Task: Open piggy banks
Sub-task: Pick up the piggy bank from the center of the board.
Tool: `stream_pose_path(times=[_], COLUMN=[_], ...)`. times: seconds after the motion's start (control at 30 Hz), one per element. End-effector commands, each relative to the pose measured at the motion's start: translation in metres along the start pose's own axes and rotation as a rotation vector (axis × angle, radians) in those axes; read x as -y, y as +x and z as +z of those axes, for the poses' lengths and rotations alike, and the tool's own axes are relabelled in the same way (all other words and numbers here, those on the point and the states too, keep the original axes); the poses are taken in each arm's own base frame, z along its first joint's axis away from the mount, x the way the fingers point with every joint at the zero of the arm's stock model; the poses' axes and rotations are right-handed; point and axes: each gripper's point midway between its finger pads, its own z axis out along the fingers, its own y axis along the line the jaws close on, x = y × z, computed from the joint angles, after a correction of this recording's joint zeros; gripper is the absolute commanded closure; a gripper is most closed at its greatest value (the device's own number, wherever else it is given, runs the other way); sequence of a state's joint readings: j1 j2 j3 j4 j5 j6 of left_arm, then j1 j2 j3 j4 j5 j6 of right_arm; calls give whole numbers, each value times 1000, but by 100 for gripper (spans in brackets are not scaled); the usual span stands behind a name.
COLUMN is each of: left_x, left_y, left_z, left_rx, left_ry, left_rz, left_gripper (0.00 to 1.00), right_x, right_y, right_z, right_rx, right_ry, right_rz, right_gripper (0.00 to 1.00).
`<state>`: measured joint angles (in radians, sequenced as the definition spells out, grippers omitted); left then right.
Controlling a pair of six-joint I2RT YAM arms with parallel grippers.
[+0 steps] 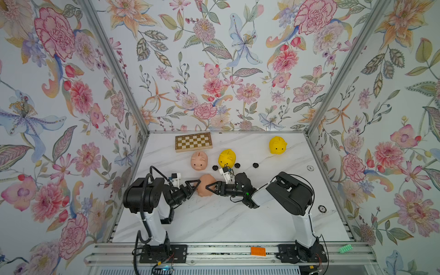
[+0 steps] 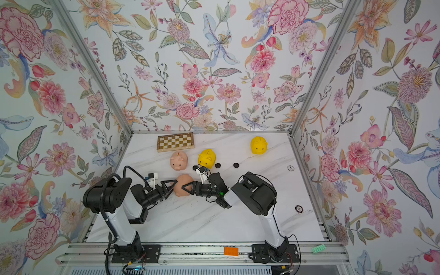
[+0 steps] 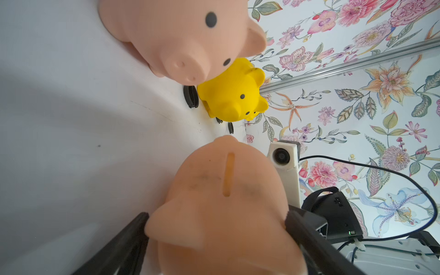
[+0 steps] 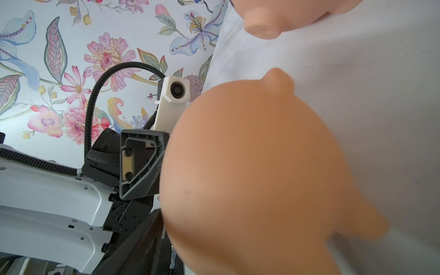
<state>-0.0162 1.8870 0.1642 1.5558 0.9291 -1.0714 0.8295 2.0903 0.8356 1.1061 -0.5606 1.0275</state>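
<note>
**Top views:** peach pig (image 1: 206, 179) mid-table. Left gripper (image 1: 196, 185) at its nine o'clock, right gripper (image 1: 210, 187) at three. Loose plugs (image 1: 255, 165), three, toward one o'clock.

**Left wrist:** both fingers (image 3: 133, 238) closing on the pig, coin slot (image 3: 228, 175) facing the lens.

**Right wrist:** one finger (image 4: 142, 242) against the flank, the other hidden. Judged gripping.

**Step:** apparently the last unopened pig; its plug is unseen.

**Next:** turn the belly out, brace, pull the plug.
</note>
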Motion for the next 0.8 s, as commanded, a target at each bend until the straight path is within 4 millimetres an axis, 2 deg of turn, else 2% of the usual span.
stream_pose_path(times=[0.0,0.3,0.53,0.63,0.67,0.7,0.73,0.77], left_x=[-3,10,23,28,30,30,32,34], left_y=[1,-4,-8,-10,-10,-11,-11,-12], left_z=[-2,-3,-6,-7,-7,-8,-8,-8], left_rx=[11,27,46,52,53,57,59,61], left_ry=[-4,24,51,62,66,66,69,73], left_rz=[44,85,104,111,113,114,117,121], left_gripper=[22,34,46,50,52,52,53,55], right_x=[42,35,19,13,12,12,11,13], right_y=[21,15,-7,-16,-19,-21,-23,-24], right_z=[-3,-8,-33,-50,-56,-61,-67,-72], right_rx=[-41,-23,21,33,32,31,27,21], right_ry=[117,103,80,98,113,130,154,189], right_rz=[90,71,22,-9,-23,-38,-57,-78], right_gripper=[30,29,24,20,15,6,1,1])
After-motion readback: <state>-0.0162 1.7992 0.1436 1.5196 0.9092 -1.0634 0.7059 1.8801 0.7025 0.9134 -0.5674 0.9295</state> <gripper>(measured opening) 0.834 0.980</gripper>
